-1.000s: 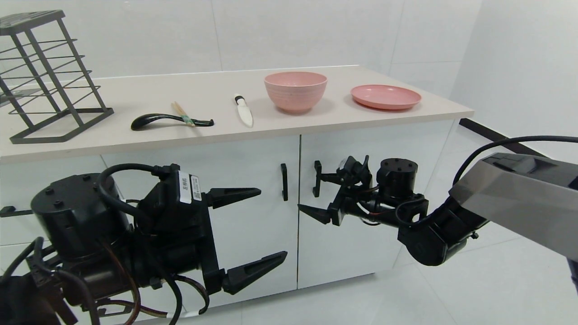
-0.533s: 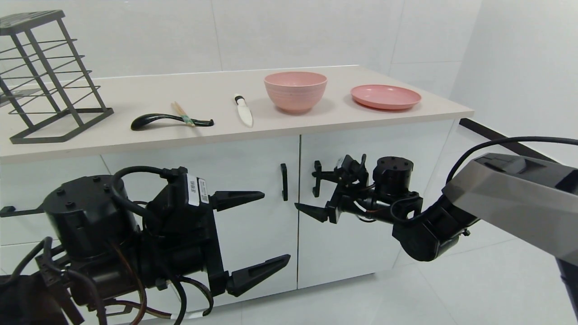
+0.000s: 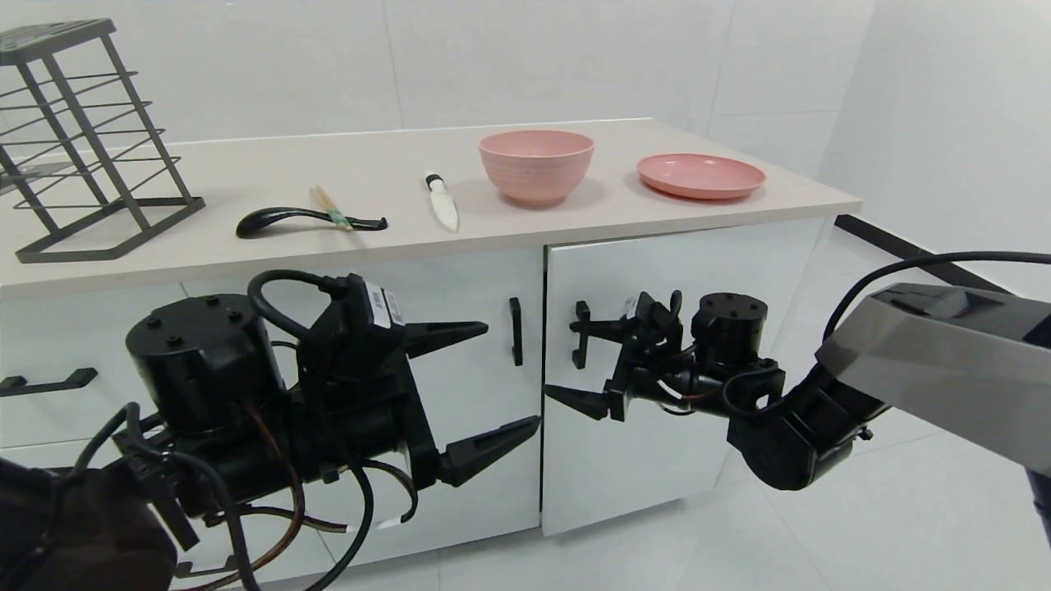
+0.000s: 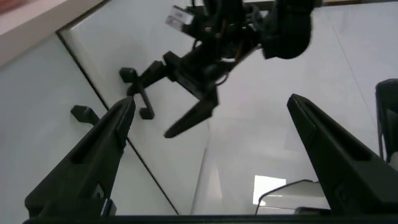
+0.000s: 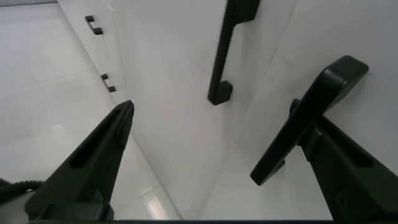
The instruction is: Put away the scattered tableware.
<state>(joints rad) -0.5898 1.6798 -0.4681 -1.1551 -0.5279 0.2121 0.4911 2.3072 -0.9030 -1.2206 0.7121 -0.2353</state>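
Note:
On the countertop [image 3: 205,176] lie a black spoon [image 3: 279,218], chopsticks [image 3: 331,208] and a white knife [image 3: 443,202]. A pink bowl [image 3: 536,167] and a pink plate [image 3: 700,175] stand further right. My right gripper [image 3: 566,361] [image 5: 239,84] is open below the counter, its upper finger hooked at the right cabinet door's handle [image 3: 581,336] [image 4: 140,99]. That door [image 3: 681,361] stands slightly ajar. My left gripper [image 3: 509,376] [image 4: 211,102] is open with nothing in it, in front of the left cabinet door [image 3: 460,287].
A dark wire rack [image 3: 82,139] stands at the counter's left end. The left door's black handle [image 3: 515,331] [image 5: 224,50] sits beside the gap between the doors. A drawer handle [image 3: 49,382] shows at far left. Open tiled floor [image 3: 903,509] lies to the right.
The right cabinet door has swung out a little with my right gripper at its handle. My left arm has moved slightly right, closer to the cabinet.

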